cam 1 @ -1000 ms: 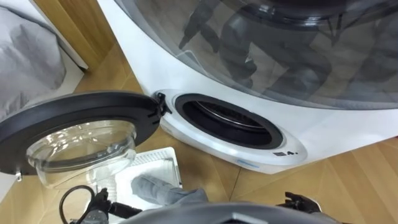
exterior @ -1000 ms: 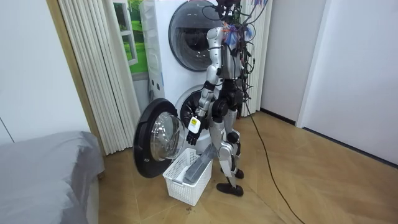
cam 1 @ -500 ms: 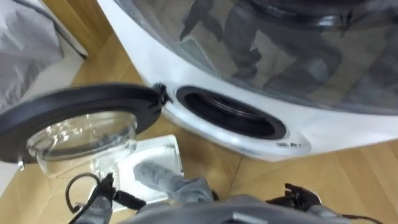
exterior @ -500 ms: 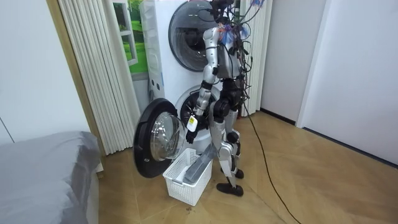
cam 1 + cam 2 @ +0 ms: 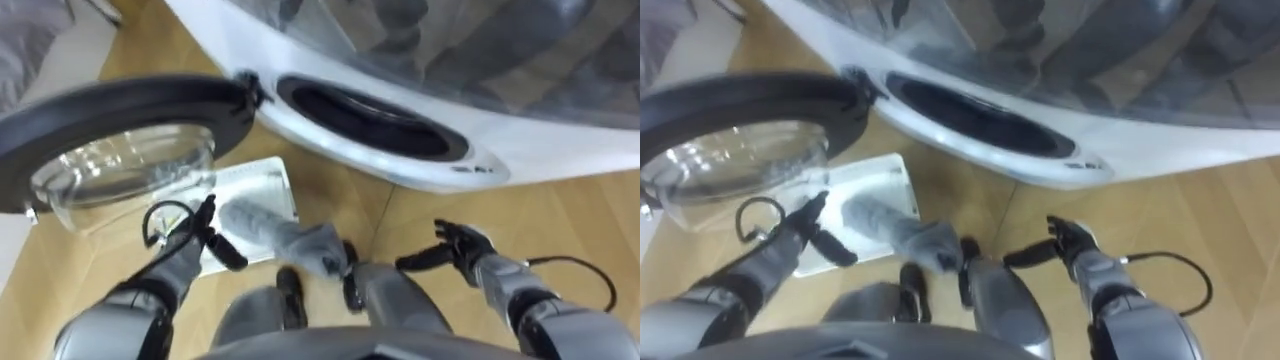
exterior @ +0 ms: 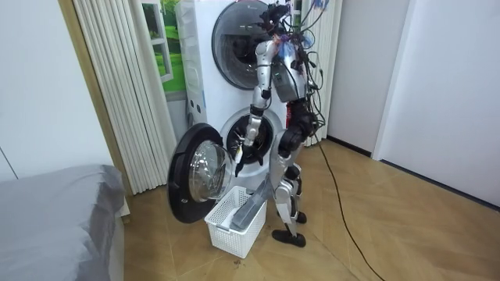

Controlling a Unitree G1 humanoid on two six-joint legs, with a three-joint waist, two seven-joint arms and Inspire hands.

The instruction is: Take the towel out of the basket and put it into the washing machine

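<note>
Room view places the robot upright before the washing machine, the white basket on the floor at its feet beside the open door. From the head cameras we look down on the dark drum opening and the round door swung out to the robot's left. We find the grey towel lying in the basket, one end draped over its near edge. The left robot hand hovers just above the basket, fingers apart and empty, beside the towel but not on it. The right robot hand hangs over bare wooden floor, fingers loosely spread, holding nothing.
</note>
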